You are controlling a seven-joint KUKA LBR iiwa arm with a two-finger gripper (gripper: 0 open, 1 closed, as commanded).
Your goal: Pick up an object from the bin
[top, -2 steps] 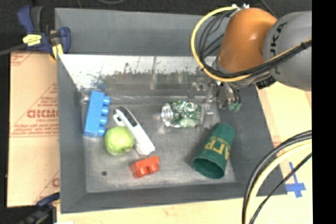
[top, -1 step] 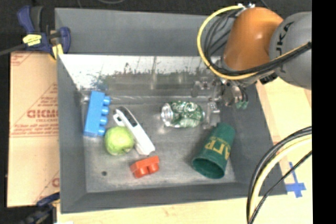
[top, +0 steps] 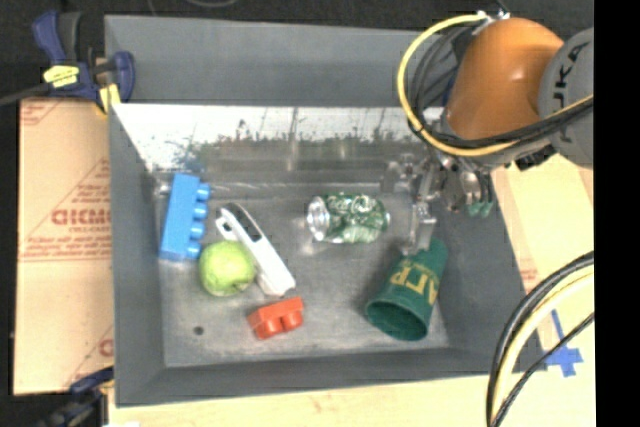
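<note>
My gripper [top: 421,231] hangs at the right side of the bin, its tip just above the narrow upper end of a dark green cup [top: 407,292] with yellow letters, which lies on its side with its mouth toward the front. A crushed green and silver can [top: 347,218] lies just left of the gripper, apart from it. Nothing shows in the gripper's grasp.
On the left side of the bin lie a blue toy brick [top: 184,216], a white oblong thing [top: 254,247], a green apple [top: 226,269] and a small red brick [top: 275,317]. The orange-covered wrist and its cables hang over the bin's right rear corner.
</note>
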